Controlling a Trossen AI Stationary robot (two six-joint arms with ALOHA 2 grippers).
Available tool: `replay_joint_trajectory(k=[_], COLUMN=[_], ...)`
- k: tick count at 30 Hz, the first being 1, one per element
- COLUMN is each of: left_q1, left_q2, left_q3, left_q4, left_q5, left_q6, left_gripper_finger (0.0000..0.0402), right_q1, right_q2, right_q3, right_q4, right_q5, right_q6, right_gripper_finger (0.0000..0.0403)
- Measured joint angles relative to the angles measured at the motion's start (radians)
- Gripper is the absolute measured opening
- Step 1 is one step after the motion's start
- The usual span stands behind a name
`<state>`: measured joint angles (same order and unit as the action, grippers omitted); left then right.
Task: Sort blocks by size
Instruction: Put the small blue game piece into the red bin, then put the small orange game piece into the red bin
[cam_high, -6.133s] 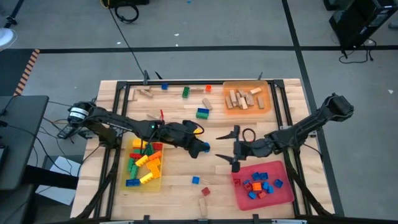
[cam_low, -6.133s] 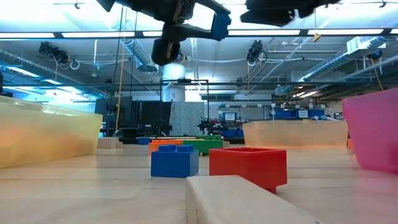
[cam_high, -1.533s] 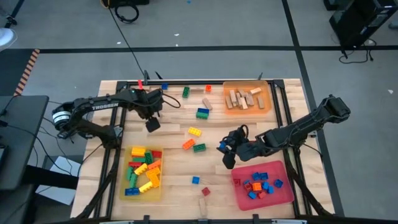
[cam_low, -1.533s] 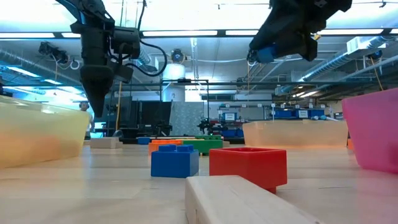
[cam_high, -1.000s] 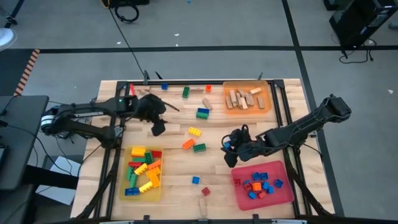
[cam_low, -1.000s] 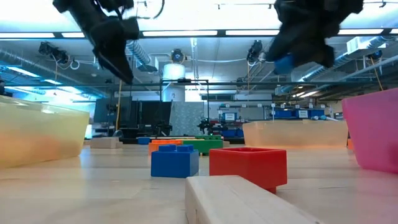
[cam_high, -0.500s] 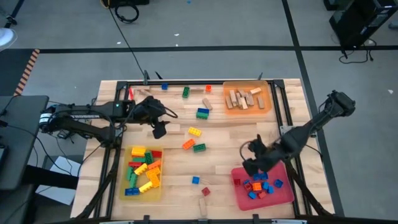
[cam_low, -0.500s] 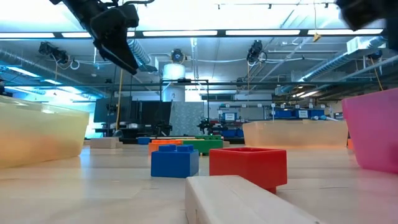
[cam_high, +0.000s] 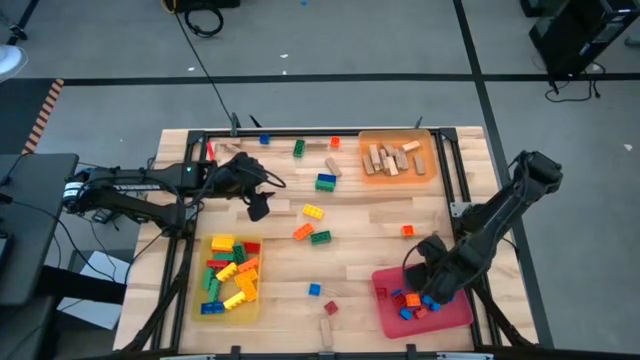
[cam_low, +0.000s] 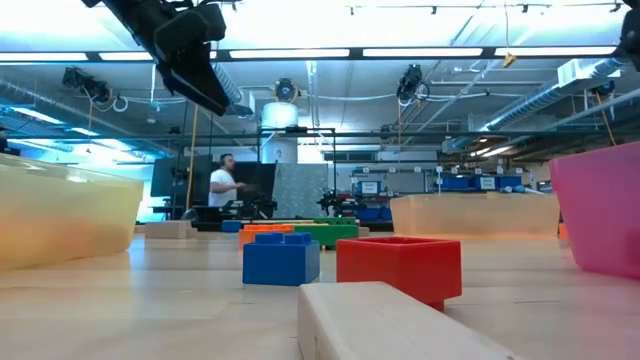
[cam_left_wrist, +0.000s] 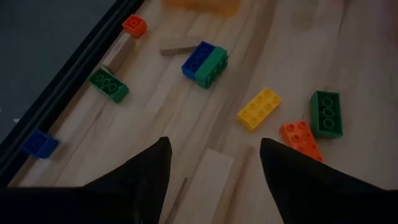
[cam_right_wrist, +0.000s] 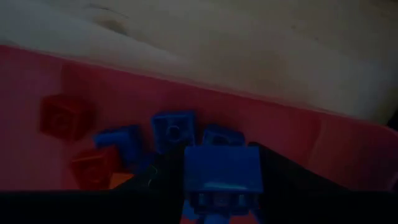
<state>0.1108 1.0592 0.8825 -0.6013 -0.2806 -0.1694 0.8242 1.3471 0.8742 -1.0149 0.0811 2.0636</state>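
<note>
Loose blocks lie on the wooden table: a blue-on-green pair (cam_high: 326, 182), a yellow one (cam_high: 313, 212), an orange one (cam_high: 302, 232) and a green one (cam_high: 320, 238). My left gripper (cam_high: 258, 207) hangs open above the table's far left part, over the bare wooden table top. My right gripper (cam_high: 430, 285) points down over the red tray (cam_high: 455, 312) at the near right, shut on a small blue block (cam_right_wrist: 221, 171). Blue and red blocks (cam_right_wrist: 174, 132) lie in the tray below it. My right gripper pinches the small blue block's two opposite sides (cam_right_wrist: 186, 169) between its two fingers, coming from above and pointing down. The block is lifted clear, above the blocks lying in the red tray.
A yellow tray (cam_high: 205, 300) with blocks sits near left, an orange tray (cam_high: 396, 140) with wooden pieces far right. A small orange block (cam_high: 407, 231), a blue one (cam_high: 314, 290), a red one (cam_high: 330, 308) and a wooden piece (cam_high: 327, 333) lie near. A person (cam_low: 222, 185) stands in the room behind.
My right gripper has swung from the table's middle toward the near right edge and now stands over the red tray, tipped to point straight down, now carrying the blue block.
</note>
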Motion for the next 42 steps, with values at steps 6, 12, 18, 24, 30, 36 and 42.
replay_joint_trajectory(k=[6,12,18,24,30,36,42], left_q1=[0.0,0.0,0.0,0.0,0.0,0.0,0.0], left_q2=[0.0,0.0,0.0,0.001,0.001,0.001,0.001], left_q3=[0.0,0.0,0.0,0.0,0.0,0.0,0.0], left_q4=[0.014,0.014,0.018,0.098,0.152,0.155,0.155], left_q5=[0.0,0.0,0.0,0.0,0.0,0.0,0.004], left_q6=[0.0,0.0,0.0,0.0,0.0,0.0,-0.017], left_gripper_finger=[0.0252,0.0252,0.0252,0.0252,0.0252,0.0252,0.0252], right_q1=[0.007,0.007,0.01,0.012,0.012,-0.026,-0.123], right_q2=[0.082,0.105,0.085,0.041,-0.022,-0.042,-0.041], right_q3=[0.0,0.0,0.0,0.0,0.083,0.196,0.177], right_q4=[0.004,0.056,0.058,0.029,-0.148,-0.34,-0.407], right_q5=[-0.01,-0.032,-0.032,-0.05,0.011,0.196,0.27], right_q6=[0.032,0.034,0.024,0.007,0.017,-0.05,-0.077], right_gripper_finger=[0.0178,0.021,0.0249,0.0258,0.0239,0.0237,0.0242])
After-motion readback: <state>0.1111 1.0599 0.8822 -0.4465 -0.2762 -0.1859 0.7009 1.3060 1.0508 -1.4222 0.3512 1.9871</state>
